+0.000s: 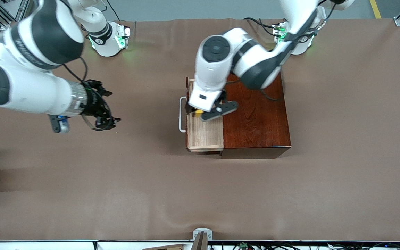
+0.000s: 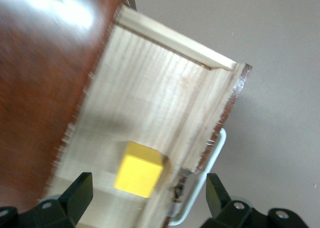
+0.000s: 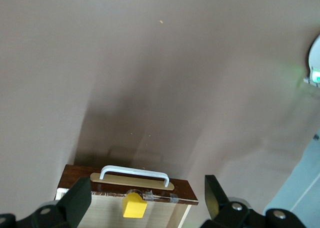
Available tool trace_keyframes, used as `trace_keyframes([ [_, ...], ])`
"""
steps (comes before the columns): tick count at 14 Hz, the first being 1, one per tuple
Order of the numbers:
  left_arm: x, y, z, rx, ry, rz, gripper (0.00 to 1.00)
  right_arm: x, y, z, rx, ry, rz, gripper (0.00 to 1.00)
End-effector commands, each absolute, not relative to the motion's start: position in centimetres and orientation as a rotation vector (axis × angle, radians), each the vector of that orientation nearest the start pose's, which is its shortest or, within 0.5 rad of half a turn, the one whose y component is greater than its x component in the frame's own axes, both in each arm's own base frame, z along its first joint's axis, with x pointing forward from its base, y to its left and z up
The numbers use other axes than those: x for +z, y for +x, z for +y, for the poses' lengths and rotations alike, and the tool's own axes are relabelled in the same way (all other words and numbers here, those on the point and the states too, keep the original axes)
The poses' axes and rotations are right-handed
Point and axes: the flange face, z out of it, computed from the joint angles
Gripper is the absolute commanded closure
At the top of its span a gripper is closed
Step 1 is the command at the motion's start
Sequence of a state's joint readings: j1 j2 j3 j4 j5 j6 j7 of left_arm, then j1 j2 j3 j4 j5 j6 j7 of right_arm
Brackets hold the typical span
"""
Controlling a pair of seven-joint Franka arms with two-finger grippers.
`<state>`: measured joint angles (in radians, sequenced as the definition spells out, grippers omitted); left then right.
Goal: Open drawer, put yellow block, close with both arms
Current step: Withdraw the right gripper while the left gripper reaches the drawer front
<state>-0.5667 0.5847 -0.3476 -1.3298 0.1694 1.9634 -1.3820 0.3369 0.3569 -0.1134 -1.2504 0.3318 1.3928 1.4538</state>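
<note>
The yellow block (image 1: 198, 113) lies, it seems, in the open drawer (image 1: 205, 133) at frame centre beneath the released left gripper (image 1: 209, 111); lift straight up, clear of the rim; the right gripper (image 1: 107, 114), open, waits mid-left.

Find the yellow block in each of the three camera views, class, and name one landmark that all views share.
Front view: yellow block over the open drawer, under the left gripper.
Left wrist view: yellow block in the drawer, between the open jaws.
Right wrist view: yellow block just inside the drawer front.
Shared landmark: the white handle.
</note>
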Motion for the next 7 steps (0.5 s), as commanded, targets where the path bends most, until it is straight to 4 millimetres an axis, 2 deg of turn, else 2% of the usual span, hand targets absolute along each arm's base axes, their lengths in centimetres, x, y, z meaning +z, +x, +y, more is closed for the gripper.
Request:
trace_keyframes([
  [1,38.8,47.1,-58.9,-0.183,-3.107,-0.895,0.00,57.5,60.8,15.8,0.518,-2.538,1.631,0.00],
  [4,35.3,44.9,-62.3,-0.297,-3.095,-1.042,0.00,58.8,60.7,12.2,0.477,-2.615,1.479,0.00],
  [7,33.8,44.2,-64.4,-0.312,-3.122,-1.266,0.00,59.9,60.5,9.5,0.403,-2.707,1.351,0.00],
])
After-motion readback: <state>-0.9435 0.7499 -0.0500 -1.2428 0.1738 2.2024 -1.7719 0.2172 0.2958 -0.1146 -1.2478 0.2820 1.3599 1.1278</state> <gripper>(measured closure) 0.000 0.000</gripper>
